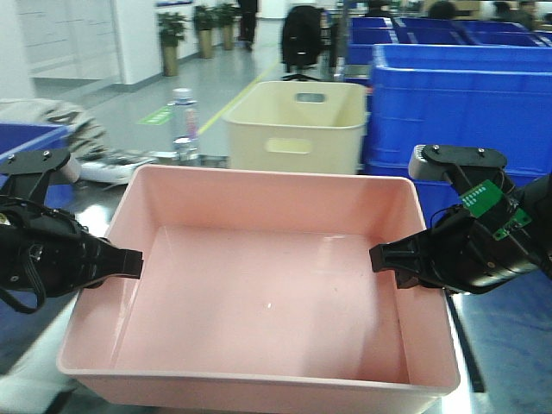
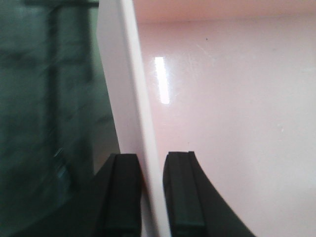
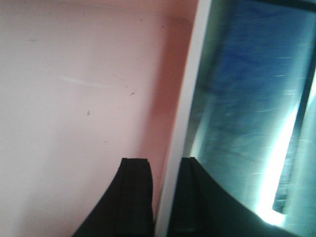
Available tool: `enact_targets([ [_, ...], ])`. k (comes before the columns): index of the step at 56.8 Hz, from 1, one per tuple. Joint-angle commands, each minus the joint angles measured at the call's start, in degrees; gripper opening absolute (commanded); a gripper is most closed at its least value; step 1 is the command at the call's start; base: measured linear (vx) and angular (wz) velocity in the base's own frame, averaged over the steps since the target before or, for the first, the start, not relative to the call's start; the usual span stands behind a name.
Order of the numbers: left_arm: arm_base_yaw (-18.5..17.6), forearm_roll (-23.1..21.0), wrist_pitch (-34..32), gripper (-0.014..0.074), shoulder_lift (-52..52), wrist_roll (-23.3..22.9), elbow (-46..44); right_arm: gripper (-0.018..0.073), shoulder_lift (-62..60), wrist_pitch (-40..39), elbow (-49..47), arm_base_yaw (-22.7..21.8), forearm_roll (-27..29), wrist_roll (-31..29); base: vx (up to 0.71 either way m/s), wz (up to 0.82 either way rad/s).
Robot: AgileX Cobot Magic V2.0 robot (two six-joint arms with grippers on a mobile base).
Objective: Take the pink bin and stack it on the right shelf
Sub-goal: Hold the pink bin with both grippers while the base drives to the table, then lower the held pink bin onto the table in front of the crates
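The pink bin fills the middle of the front view, empty, with its open side up. My left gripper is shut on the bin's left wall, one finger inside and one outside, and the left wrist view shows that gripper astride the pale rim. On the opposite wall my right gripper is shut in the same way; the right wrist view has it clamping the rim. A dark glossy surface reflecting blue, the right shelf, lies just outside the bin's right wall.
Behind the pink bin stands a taller cream bin with handle slots. Blue crates are stacked at the back right. A clear water bottle stands at the back left. A dark greenish blurred surface lies left of the bin.
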Motion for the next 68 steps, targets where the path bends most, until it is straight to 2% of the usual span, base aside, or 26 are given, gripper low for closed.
enact_targets([
  [1, -0.2, -2.6, -2.6, -0.0001, -2.4, 1.2, -1.9, -0.0008, -2.3, -4.7, -1.8, -0.5, -0.5, -1.7, 0.26, -0.58],
  [20, -0.2, -2.6, -2.6, -0.0001, -0.8, 1.2, -1.8, -0.0008, -2.3, -4.7, -1.8, -0.5, -0.5, -1.7, 0.18, -0.35],
  [68, -0.2, -2.6, -2.7, -0.0001, 0.4, 1.2, -1.7, -0.0008, -2.3, -4.9, -1.8, -0.5, 0.2, -1.7, 0.03, -0.05],
])
